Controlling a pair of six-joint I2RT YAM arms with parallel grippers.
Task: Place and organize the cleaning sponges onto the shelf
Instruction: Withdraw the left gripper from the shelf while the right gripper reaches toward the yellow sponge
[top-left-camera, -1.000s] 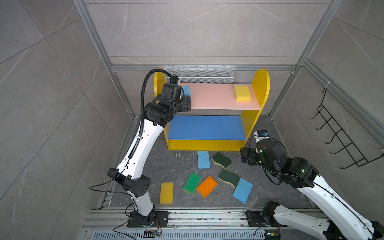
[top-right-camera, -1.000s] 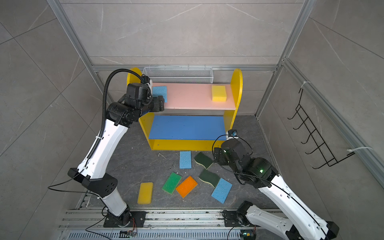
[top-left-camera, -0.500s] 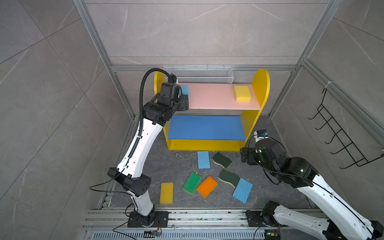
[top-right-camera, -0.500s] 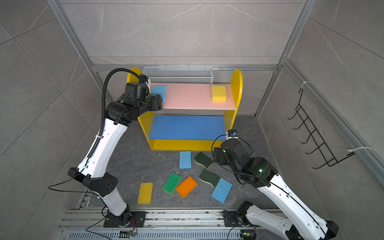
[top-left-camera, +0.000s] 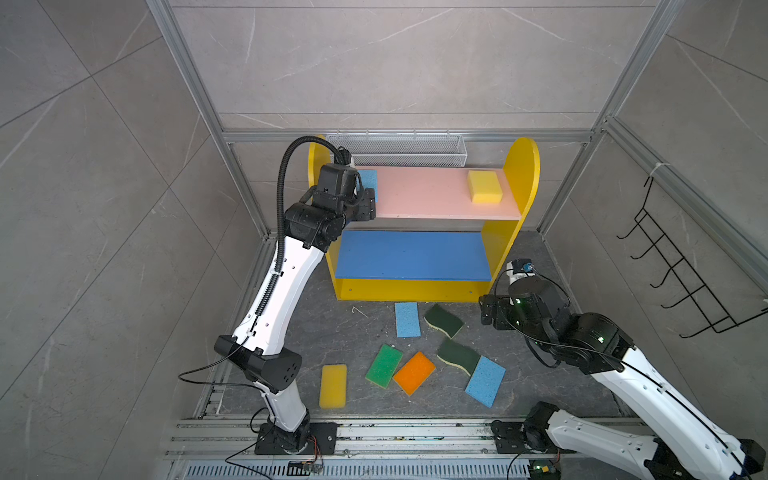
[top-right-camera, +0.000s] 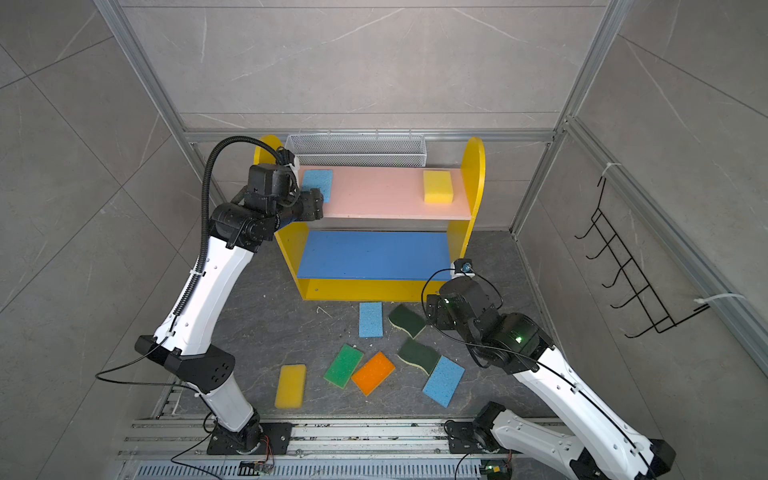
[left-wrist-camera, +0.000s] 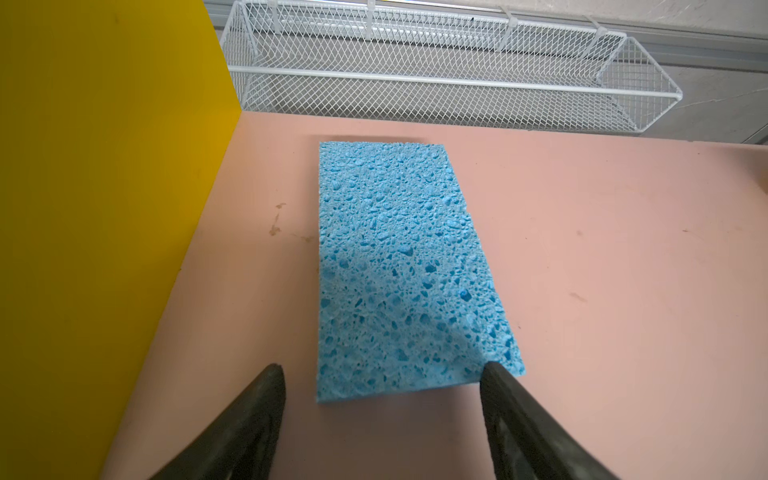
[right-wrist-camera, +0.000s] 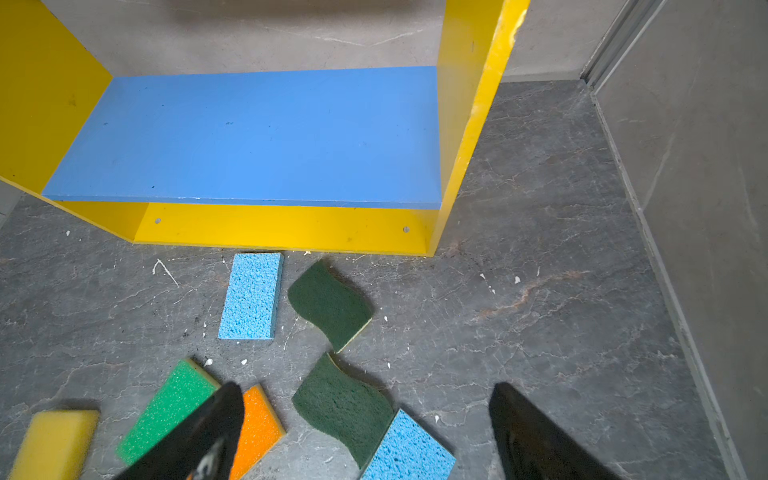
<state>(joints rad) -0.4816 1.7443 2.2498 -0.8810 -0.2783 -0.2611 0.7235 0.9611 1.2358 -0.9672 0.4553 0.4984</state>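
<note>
The shelf (top-left-camera: 528, 166) stands at the back, and its pink upper board (top-left-camera: 424, 195) carries a light blue sponge (left-wrist-camera: 399, 266) at the left end and a yellow sponge (top-left-camera: 484, 187) at the right. My left gripper (left-wrist-camera: 382, 374) is open just off the near end of that blue sponge, which lies flat and free. The blue middle board (right-wrist-camera: 249, 133) is bare. Several sponges lie on the floor in front: light blue (right-wrist-camera: 251, 295), two dark green (right-wrist-camera: 330, 303) (right-wrist-camera: 343, 409), light blue (top-left-camera: 485, 381), orange (top-left-camera: 414, 372), green (top-left-camera: 384, 365), yellow (top-left-camera: 333, 386). My right gripper (right-wrist-camera: 365, 395) hangs open above them.
A white wire mesh basket (top-left-camera: 399, 147) hangs on the back wall behind the shelf. A black wire hook rack (top-left-camera: 681, 266) is on the right wall. Metal frame posts stand at the corners, and a rail (top-left-camera: 374, 432) runs along the front.
My left gripper has drawn back slightly from the blue sponge on the pink board, and more of the sponge shows. The right arm has stayed still.
</note>
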